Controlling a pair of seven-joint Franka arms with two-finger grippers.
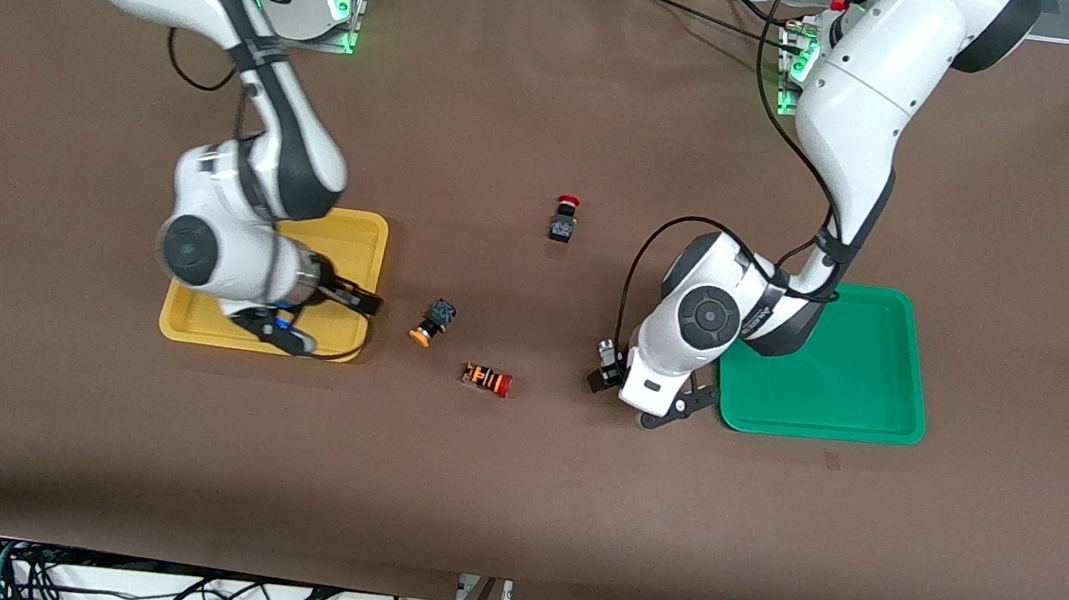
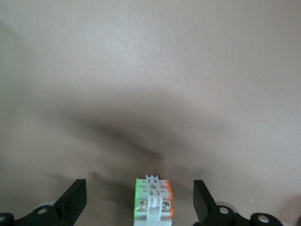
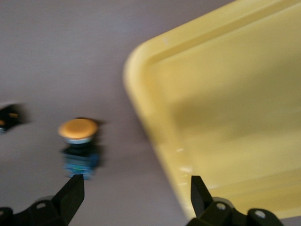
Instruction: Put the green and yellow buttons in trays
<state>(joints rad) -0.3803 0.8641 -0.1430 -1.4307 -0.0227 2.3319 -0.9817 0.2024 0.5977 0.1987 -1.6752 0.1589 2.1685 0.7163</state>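
A whitish blocky button [image 2: 153, 205] with green and orange sides lies on the table between my left gripper's [image 2: 139, 190] open fingers, with gaps on both sides. In the front view this button [image 1: 607, 353] and the left gripper [image 1: 609, 371] sit beside the green tray [image 1: 868, 419], toward the left arm's end. A dark button with an orange-yellow cap [image 1: 431, 321] lies beside the yellow tray [image 1: 356, 229]. My right gripper [image 1: 338, 324] is open and empty over that tray's corner. Its wrist view shows the gripper [image 3: 136, 186], the cap [image 3: 78, 130] and the tray [image 3: 225, 117].
An orange-striped button with a red cap [image 1: 487, 379] lies between the two grippers, nearer the front camera. A black-bodied button with a red cap [image 1: 564, 218] stands farther from the camera, mid-table. The green tray shows nothing inside.
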